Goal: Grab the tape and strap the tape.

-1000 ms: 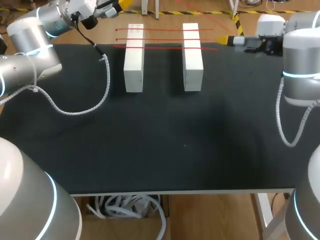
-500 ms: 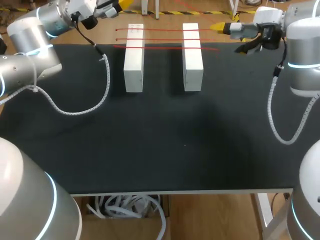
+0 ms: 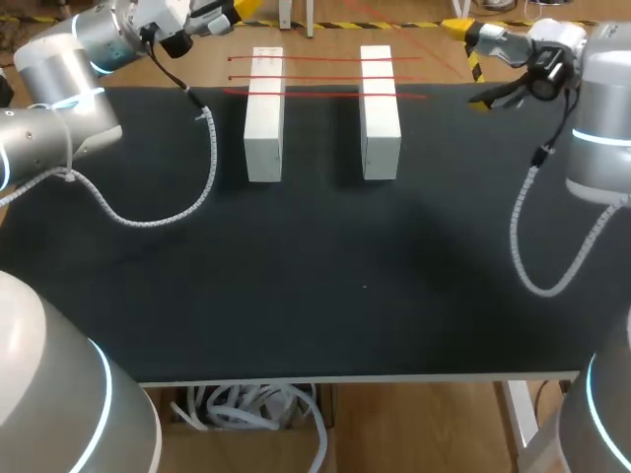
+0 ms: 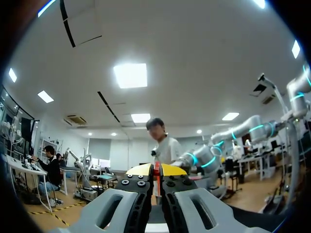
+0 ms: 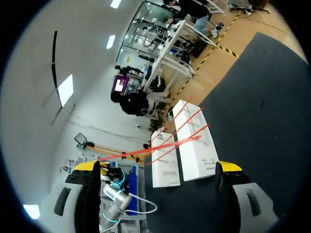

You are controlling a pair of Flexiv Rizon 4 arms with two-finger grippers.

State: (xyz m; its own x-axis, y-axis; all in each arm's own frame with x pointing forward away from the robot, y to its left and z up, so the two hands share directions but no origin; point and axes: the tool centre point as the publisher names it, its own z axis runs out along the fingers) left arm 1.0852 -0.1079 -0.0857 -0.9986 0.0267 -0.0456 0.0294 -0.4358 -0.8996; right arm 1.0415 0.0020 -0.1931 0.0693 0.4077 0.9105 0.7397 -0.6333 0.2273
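The table point(image 3: 325, 286) is covered by a dark mat. Most of it lies bare, from the near edge up to two white blocks standing side by side close to the far edge, the left block point(image 3: 264, 113) and the right block point(image 3: 380, 113), with a clear lane between them. Three strips of red tape point(image 3: 325, 78) run across both block tops, bridging the lane, and their ends stick out a little past the outer sides of the blocks.

The left gripper point(image 3: 237, 10) hangs beyond the far edge, off the left block's far corner. In its wrist view the left gripper point(image 4: 157, 169) has its tips clenched together, with a thin red sliver point(image 4: 157, 167) pinched between them. A ribbed cable point(image 3: 168, 212) from this arm loops down onto the mat left of the blocks.

The right gripper point(image 3: 456, 27) hangs past the far right corner, well apart from the tape ends. In its wrist view the right gripper point(image 5: 158, 167) stands released, fingers wide apart and grasping nothing. The two blocks and the tape point(image 5: 187, 121) lie ahead of it.

The nearer block point(image 5: 194, 148) carries small dark print near one end, too small to read
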